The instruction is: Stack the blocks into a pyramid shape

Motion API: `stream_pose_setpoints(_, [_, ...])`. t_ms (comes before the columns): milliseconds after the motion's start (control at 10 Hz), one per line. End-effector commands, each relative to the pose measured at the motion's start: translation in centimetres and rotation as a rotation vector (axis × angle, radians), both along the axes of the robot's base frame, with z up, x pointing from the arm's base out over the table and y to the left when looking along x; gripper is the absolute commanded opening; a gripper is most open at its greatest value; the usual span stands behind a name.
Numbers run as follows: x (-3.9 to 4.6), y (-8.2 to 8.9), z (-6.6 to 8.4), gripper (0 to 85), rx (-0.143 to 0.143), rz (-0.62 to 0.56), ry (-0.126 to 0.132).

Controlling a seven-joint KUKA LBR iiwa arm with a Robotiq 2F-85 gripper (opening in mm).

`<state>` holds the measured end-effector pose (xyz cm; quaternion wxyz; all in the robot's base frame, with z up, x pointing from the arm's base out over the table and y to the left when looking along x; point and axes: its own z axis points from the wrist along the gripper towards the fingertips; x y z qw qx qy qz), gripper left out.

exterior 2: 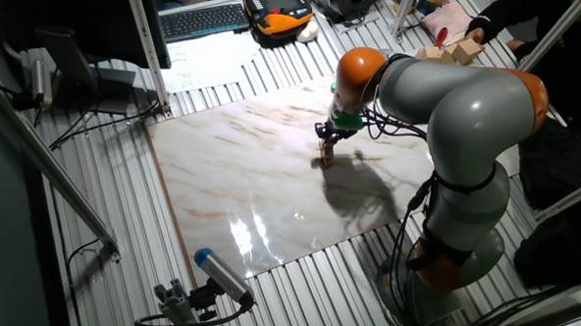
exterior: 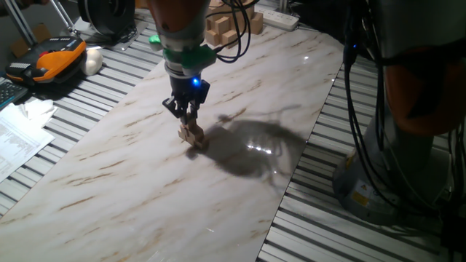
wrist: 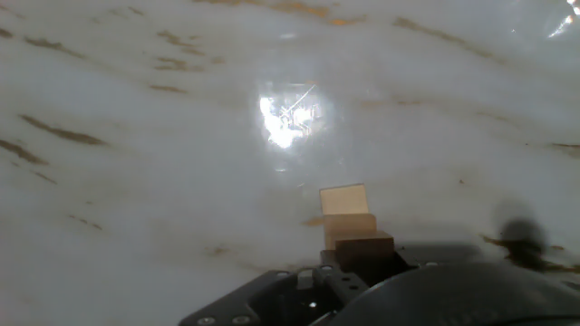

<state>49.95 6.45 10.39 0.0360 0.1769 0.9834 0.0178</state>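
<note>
A small cluster of light-tan wooden blocks (exterior: pixel 194 135) stands near the middle of the marble board (exterior: pixel 145 189). It also shows in the other fixed view (exterior 2: pixel 326 158). My gripper (exterior: pixel 190 118) is straight above the cluster with its fingers close together, gripping the top of it. It also shows in the other fixed view (exterior 2: pixel 327 142). In the hand view, three blocks line up in a step: a bright one (wrist: pixel 343 199), one behind it (wrist: pixel 350 224), and a shadowed one (wrist: pixel 363 246) right at my fingers. The other blocks are hidden.
A pile of larger pale wooden blocks (exterior: pixel 226 29) lies at the board's far end. An orange and black device (exterior: pixel 54 58) and papers (exterior: pixel 14 138) lie on the slatted table to the left. The arm's base (exterior 2: pixel 451 244) stands beside the board.
</note>
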Motion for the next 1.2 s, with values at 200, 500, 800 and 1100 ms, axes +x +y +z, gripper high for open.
stream_pose_setpoints(200, [-0.04, 0.15, 0.01, 34.0, -0.02, -0.014, -0.008])
stream_pose_setpoints(500, [-0.06, 0.2, 0.0, 34.0, -0.033, -0.027, -0.011])
stream_pose_setpoints(800, [-0.12, 0.44, -0.03, 34.0, -0.034, -0.044, -0.008])
stream_pose_setpoints(1100, [-0.12, 0.47, -0.07, 51.0, -0.042, -0.053, -0.008])
